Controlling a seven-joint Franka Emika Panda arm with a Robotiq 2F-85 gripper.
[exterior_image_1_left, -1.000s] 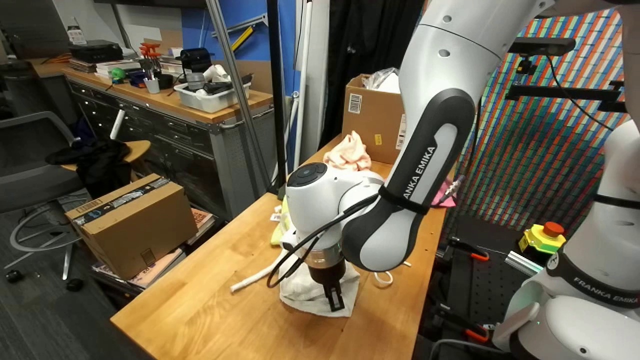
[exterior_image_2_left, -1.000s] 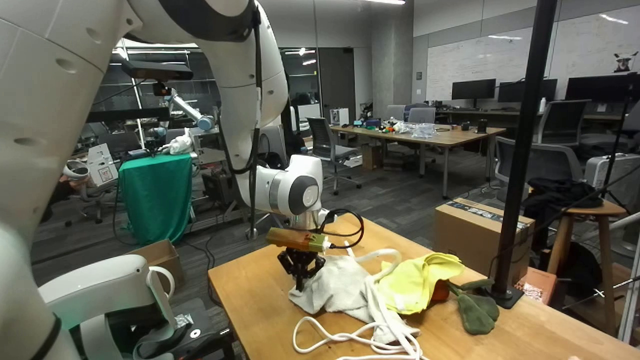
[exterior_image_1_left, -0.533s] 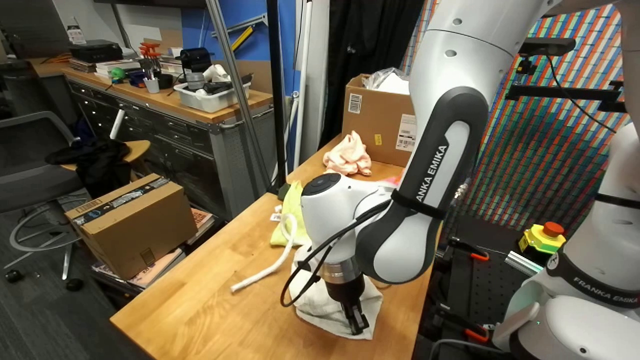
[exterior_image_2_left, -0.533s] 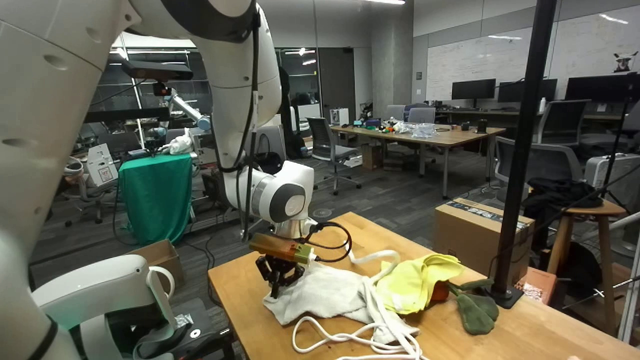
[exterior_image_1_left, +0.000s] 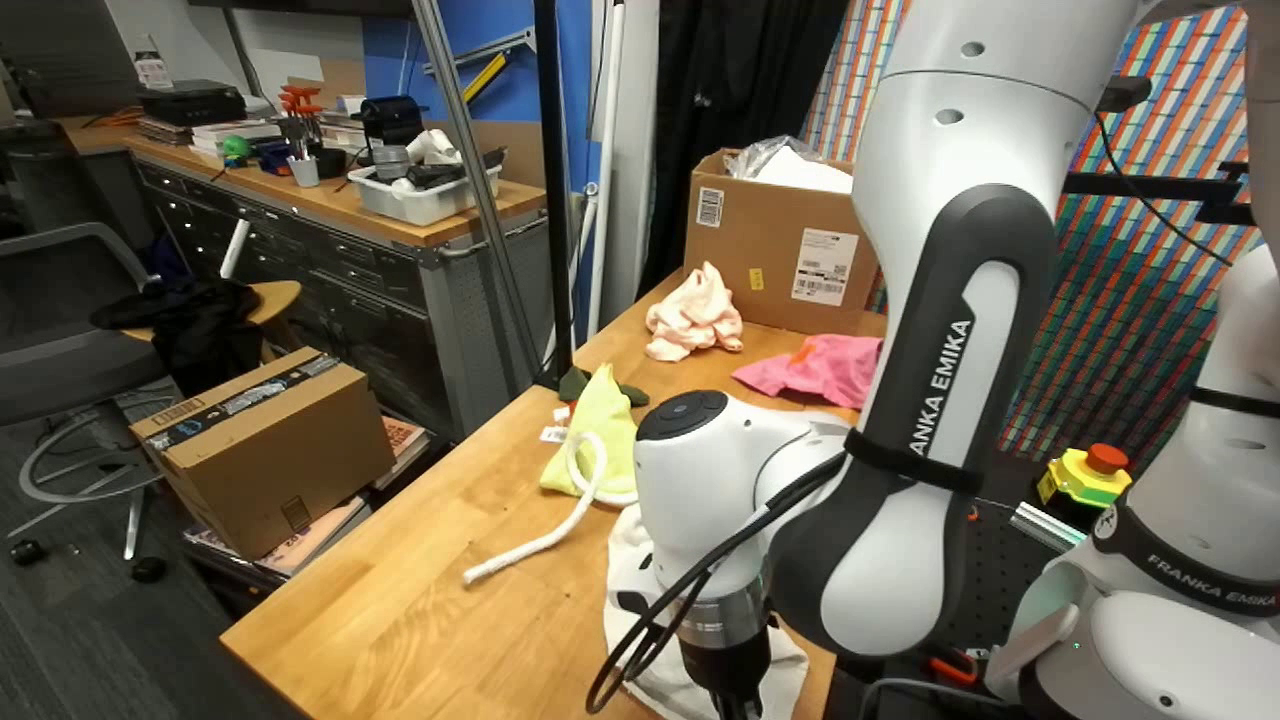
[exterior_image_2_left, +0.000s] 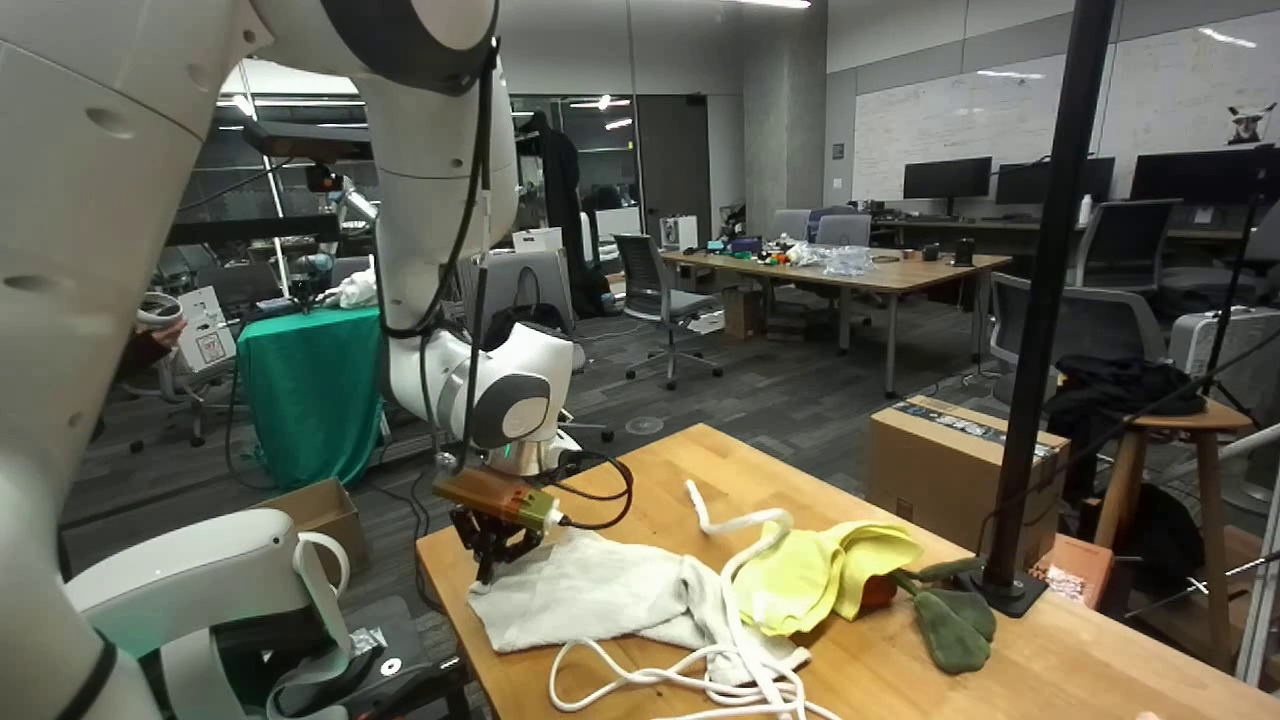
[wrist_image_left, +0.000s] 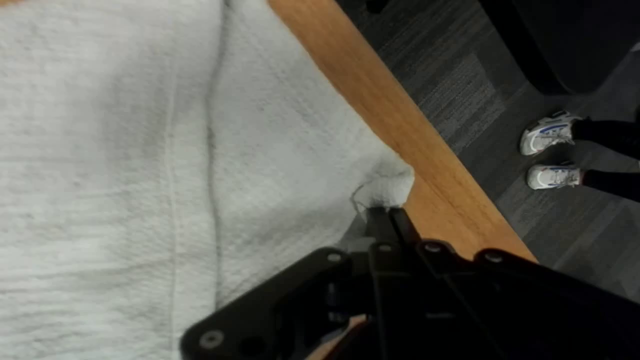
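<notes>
My gripper (wrist_image_left: 389, 209) is shut on a corner of the light grey-white cloth (wrist_image_left: 280, 150) in the wrist view, close to the table's edge. In an exterior view the gripper (exterior_image_2_left: 487, 572) is low over the table and the cloth (exterior_image_2_left: 600, 590) stretches from it toward a white rope (exterior_image_2_left: 735, 610) and a yellow cloth (exterior_image_2_left: 785, 580). The rope lies across the far part of the white cloth. In an exterior view the fingertips (exterior_image_1_left: 738, 706) are at the bottom edge of the picture, and the white cloth (exterior_image_1_left: 628, 570) is partly hidden by the arm.
The wooden table (exterior_image_1_left: 430, 590) also bears a peach cloth (exterior_image_1_left: 695, 315), a pink cloth (exterior_image_1_left: 825, 370) and a large cardboard box (exterior_image_1_left: 760, 250). A green leafy thing (exterior_image_2_left: 955, 635) lies near a black post (exterior_image_2_left: 1035, 300). A person's shoes (wrist_image_left: 550, 132) show beyond the table's edge.
My gripper has moved toward the table's edge, pulling the white cloth's corner along and stretching the cloth out. In the last half second the rope and yellow cloth have shifted slightly with it.
</notes>
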